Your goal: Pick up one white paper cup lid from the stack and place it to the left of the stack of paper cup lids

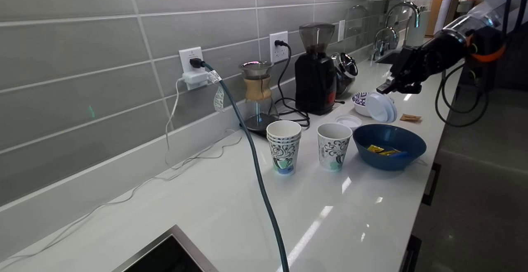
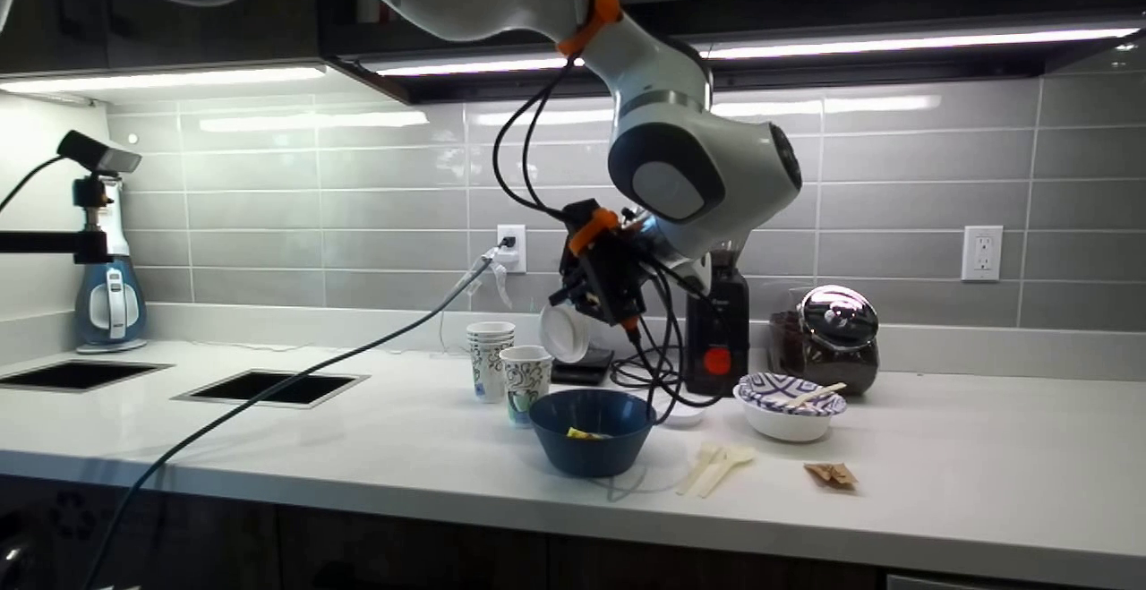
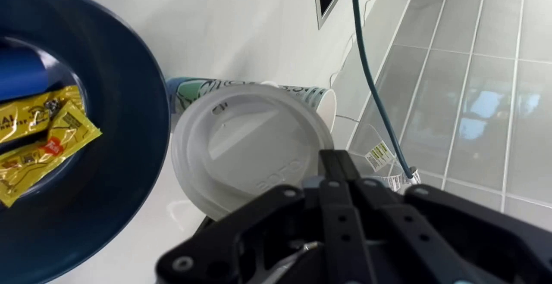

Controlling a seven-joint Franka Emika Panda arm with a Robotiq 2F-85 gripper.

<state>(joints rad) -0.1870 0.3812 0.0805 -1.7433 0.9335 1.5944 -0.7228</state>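
A white paper cup lid hangs tilted in the air above the counter, held at its rim by my gripper (image 3: 338,161). The lid (image 3: 254,146) fills the middle of the wrist view and also shows in both exterior views (image 1: 380,107) (image 2: 564,332). I cannot tell whether more than one lid is nested there. The gripper is shut on the rim, also in both exterior views (image 1: 385,88) (image 2: 562,296). The stack of paper cup lids (image 1: 349,121) lies low on the counter behind the cup and blue bowl; it is partly hidden by the bowl and cables in an exterior view (image 2: 685,414).
Stacked patterned cups (image 1: 284,148) and a single cup (image 1: 333,148) stand beside the blue bowl (image 2: 591,433). A patterned bowl (image 2: 788,411), wooden cutlery (image 2: 716,469), a grinder (image 1: 315,74) and a glass coffee maker (image 1: 258,94) are near. A thick cable (image 1: 255,160) crosses the counter.
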